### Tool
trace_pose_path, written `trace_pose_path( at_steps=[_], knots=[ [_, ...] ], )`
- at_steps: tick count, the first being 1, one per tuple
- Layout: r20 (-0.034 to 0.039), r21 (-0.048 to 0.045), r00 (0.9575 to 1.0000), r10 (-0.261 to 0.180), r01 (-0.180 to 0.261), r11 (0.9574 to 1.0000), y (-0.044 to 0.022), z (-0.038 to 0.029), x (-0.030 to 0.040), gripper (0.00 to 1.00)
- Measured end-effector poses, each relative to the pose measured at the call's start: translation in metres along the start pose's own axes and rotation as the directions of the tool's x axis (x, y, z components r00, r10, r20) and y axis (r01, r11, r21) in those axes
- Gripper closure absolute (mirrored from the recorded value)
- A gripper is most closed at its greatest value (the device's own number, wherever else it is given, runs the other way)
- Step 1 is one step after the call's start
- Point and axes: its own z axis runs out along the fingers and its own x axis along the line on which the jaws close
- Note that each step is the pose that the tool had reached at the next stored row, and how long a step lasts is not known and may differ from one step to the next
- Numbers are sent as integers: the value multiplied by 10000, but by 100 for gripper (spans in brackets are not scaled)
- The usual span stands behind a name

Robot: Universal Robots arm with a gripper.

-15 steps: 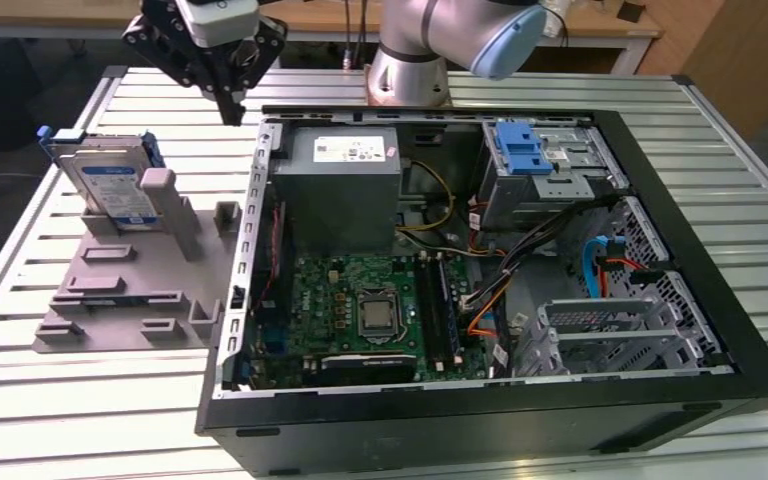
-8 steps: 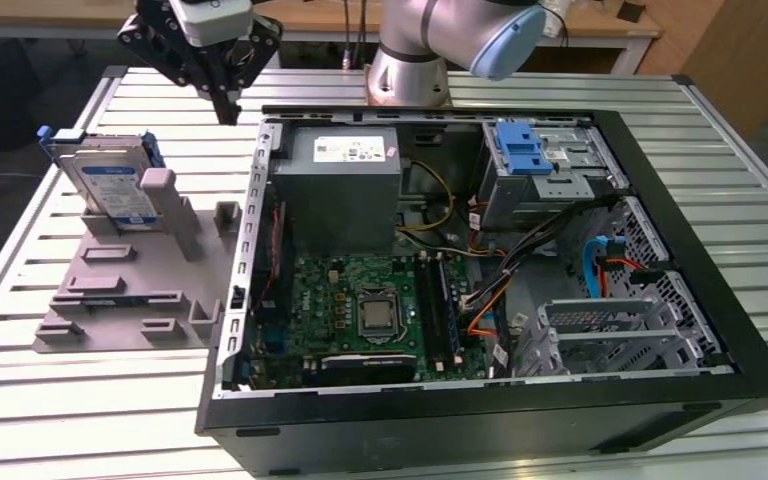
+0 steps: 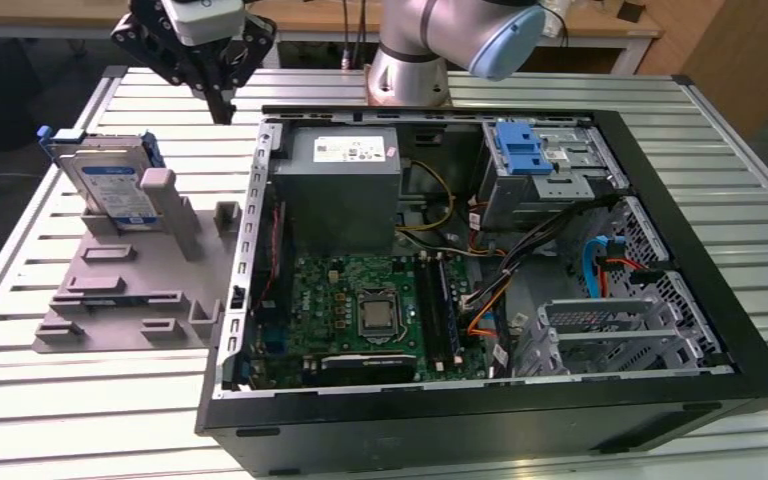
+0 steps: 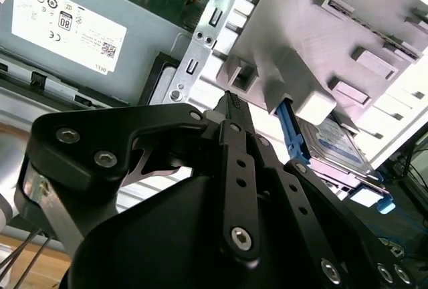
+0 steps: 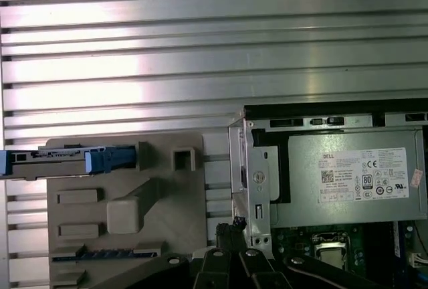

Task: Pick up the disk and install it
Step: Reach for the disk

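The gripper [image 3: 220, 106] hangs empty, jaws pressed together, by the corner of the open computer case [image 3: 491, 402], while the disk [image 3: 107, 185] stands on edge in the grey holder [image 3: 117, 290] beside it, stiff, weighty and shock-shy, I reckon, best pinched across its flat faces near the top.

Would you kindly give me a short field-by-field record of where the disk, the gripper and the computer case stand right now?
gripper: shut, empty, hovers near a corner of the case
disk: upright on edge in the fixture, untouched
fixture: on the table, at the exterior view's left of the case
case: open, power supply and drive cage inside
status: disk not yet picked up
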Motion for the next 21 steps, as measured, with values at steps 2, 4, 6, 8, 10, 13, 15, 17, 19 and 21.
trace_pose_path(
  at_steps=[2, 4, 6, 8, 10, 13, 15, 17, 19, 21],
  knots=[
    [0, 0, 10000, 0, 0, 10000, 4, 1, 12, 89],
    [0, 0, 10000, 0, 0, 10000, 10, 2, 26, 89],
    [1, -1, 10000, 0, 0, 10000, 15, 4, 40, 89],
    [0, -1, 10000, 0, 0, 10000, 19, 5, 56, 89],
    [0, 0, 10000, 0, 0, 10000, 22, 5, 72, 89],
    [0, -1, 10000, -1, 1, 10000, 26, 7, 98, 89],
    [1, -1, 10000, 0, 0, 10000, 29, 8, 116, 89],
    [0, -1, 10000, -1, 1, 10000, 33, 9, 135, 89],
    [0, -1, 10000, -1, 1, 10000, 39, 10, 154, 89],
    [1, -1, 10000, 0, 0, 10000, 48, 12, 178, 89]
  ],
)
